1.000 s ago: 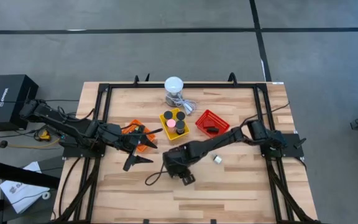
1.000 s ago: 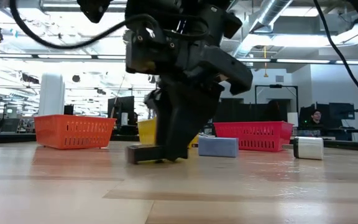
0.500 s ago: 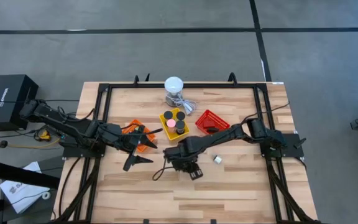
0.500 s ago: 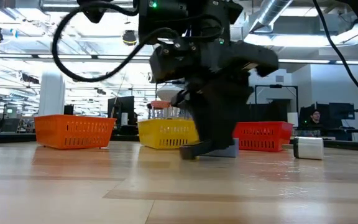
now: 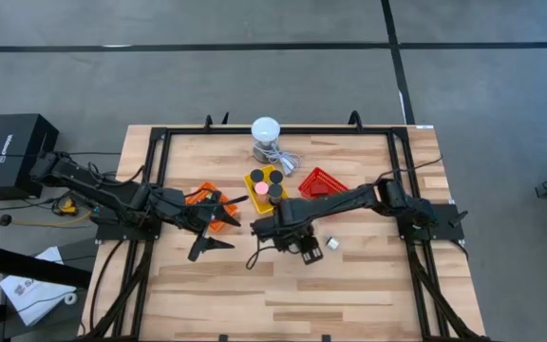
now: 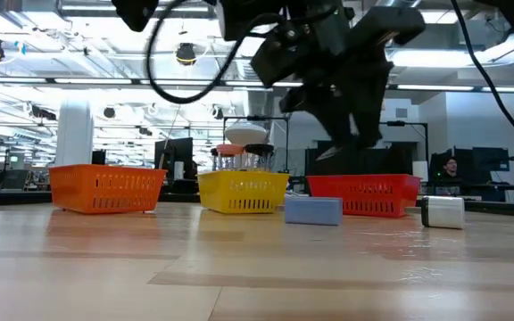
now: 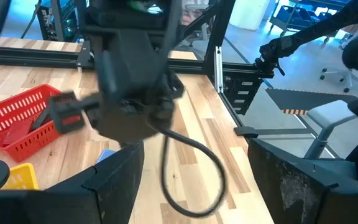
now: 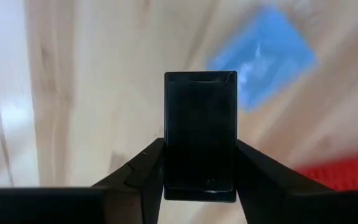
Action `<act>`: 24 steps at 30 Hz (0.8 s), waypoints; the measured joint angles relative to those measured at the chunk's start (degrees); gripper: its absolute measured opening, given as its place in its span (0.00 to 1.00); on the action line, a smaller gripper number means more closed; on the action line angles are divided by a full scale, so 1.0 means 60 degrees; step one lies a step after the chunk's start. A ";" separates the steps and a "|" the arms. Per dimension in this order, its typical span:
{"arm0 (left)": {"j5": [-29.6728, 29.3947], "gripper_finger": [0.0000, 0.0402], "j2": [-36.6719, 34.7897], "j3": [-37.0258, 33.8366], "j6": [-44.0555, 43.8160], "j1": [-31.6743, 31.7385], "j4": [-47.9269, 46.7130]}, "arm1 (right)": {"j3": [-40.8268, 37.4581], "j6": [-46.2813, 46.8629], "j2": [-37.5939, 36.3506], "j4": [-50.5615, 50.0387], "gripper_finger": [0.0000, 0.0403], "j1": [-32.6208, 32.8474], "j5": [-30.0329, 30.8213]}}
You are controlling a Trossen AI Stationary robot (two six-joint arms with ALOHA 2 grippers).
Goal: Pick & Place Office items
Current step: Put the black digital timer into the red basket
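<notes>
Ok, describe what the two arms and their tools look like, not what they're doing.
Both arms are dark, nearly black, built of jointed links. The left arm ends in a tool with two slim pointed fingers. The right arm carries a blocky tool, and a thin black cable loops out from its wrist. Its fingers are flat, black and angular.

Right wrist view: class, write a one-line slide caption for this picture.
Right gripper shut on a black bar, carried above the wooden table near a light-blue block.
</notes>
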 joint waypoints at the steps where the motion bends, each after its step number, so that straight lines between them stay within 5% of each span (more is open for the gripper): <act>1: 0.0000 0.70 0.0000 0.0000 0.0000 -0.0001 0.0000 | 0.0090 0.0000 -0.0001 -0.0301 0.38 -0.0056 0.0115; 12: 0.0001 0.70 -0.0001 0.0000 0.0000 -0.0001 -0.0047 | -0.0425 0.0244 -0.1498 -0.0305 0.39 -0.1136 0.0149; 24: 0.0002 0.70 -0.0004 0.0000 -0.0002 -0.0004 -0.0135 | -0.4763 0.0372 -0.4338 0.1868 0.39 -0.3194 0.0535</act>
